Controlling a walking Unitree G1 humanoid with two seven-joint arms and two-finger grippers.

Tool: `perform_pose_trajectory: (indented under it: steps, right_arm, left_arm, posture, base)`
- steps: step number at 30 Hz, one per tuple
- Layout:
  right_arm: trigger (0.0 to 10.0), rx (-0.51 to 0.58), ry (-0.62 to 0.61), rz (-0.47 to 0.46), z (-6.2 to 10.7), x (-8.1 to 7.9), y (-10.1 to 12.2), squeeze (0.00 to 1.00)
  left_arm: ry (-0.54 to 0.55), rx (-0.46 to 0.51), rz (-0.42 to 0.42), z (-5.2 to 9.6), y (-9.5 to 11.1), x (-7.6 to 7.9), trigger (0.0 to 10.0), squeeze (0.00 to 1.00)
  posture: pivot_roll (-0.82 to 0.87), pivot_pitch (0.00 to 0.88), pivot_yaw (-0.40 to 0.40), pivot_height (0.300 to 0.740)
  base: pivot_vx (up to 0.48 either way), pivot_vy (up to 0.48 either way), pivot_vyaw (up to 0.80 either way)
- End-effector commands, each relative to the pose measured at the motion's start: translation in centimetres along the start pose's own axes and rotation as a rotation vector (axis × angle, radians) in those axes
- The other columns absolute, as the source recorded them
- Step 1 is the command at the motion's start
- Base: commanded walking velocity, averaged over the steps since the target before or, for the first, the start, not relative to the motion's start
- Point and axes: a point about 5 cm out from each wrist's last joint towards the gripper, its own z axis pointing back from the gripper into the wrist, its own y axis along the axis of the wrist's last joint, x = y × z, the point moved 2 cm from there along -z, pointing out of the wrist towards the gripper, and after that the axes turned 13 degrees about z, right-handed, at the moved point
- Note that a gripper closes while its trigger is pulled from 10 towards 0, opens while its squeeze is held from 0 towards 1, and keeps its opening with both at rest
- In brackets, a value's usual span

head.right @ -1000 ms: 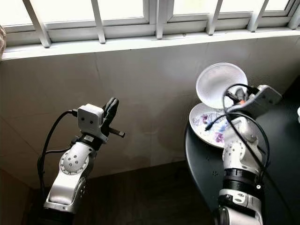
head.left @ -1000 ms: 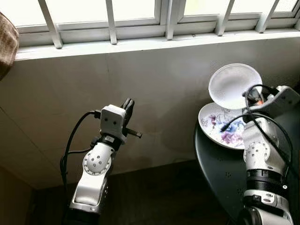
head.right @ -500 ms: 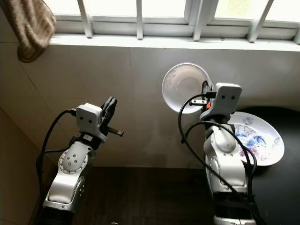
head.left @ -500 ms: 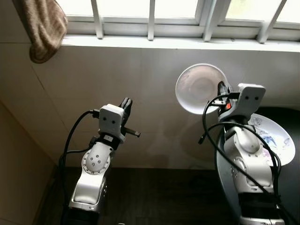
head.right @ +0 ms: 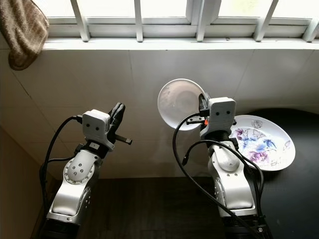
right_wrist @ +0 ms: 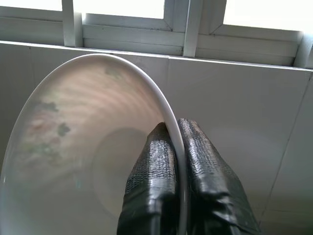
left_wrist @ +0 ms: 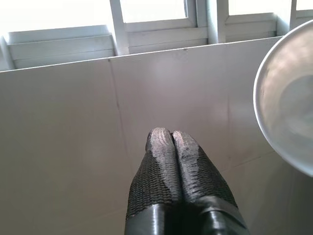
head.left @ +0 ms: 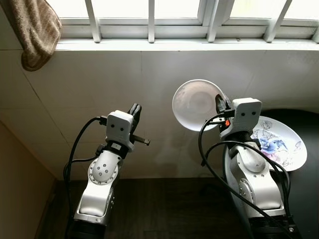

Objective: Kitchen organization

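Observation:
A white bowl (head.left: 195, 104) hangs in the air on edge in front of the tiled wall, its rim pinched between the fingers of my right gripper (right_wrist: 175, 142), which is shut on it. In the right wrist view the bowl's (right_wrist: 83, 147) inside faces the camera. A flowered plate (head.left: 281, 147) lies on the dark round table (head.right: 299, 189) to the right of that arm. My left gripper (left_wrist: 171, 142) is raised to the left of the bowl, fingers pressed together, holding nothing; the bowl's edge (left_wrist: 288, 107) shows beside it.
A barred window (head.left: 149, 20) runs along the top above a white sill. A brown towel (head.left: 35, 30) hangs at the upper left. Dark floor (head.left: 169, 209) lies below, between the arms. The tiled wall (head.left: 75, 89) stands close ahead.
The camera has swung, shifting the whole scene. My right arm has carried the bowl away from the plate and leftward, off the table's edge. The left arm holds its pose.

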Motion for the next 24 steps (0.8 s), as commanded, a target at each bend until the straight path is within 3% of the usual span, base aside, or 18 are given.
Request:
perform_pose_trajectory:
  steps: [1, 7, 15, 24]
  right_arm:
    - [0.0, 0.040, -0.003, 0.018, 0.21, -0.02, 0.81, 0.00]
    - [0.0, 0.031, -0.010, 0.016, 0.27, -0.01, 0.57, 0.00]
    - [0.0, 0.030, -0.014, 0.017, 0.21, 0.11, 0.51, 0.00]
    - [0.0, 0.028, -0.019, 0.013, 0.28, 0.04, 0.47, 0.00]
  left_arm:
    - [-0.007, -0.004, -0.005, -0.18, -0.01, 0.03, 10.0, 0.00]
    - [-0.012, 0.003, 0.058, -0.21, 0.13, 0.29, 10.0, 0.00]
    - [-0.018, -0.020, 0.042, -0.27, -0.20, 0.36, 10.0, 0.00]
    - [-0.018, -0.020, 0.041, -0.15, -0.19, 0.41, 10.0, 0.00]
  posture:
    - [0.13, 0.000, -0.048, 0.740]
    - [0.13, 0.000, -0.049, 0.740]
    - [0.13, 0.000, -0.051, 0.740]
    - [0.13, 0.000, -0.049, 0.740]
  base:
    - [0.000, 0.000, 0.80]
    - [0.000, 0.000, 0.80]
    - [0.000, 0.457, 0.80]
    - [0.000, 0.000, 0.80]
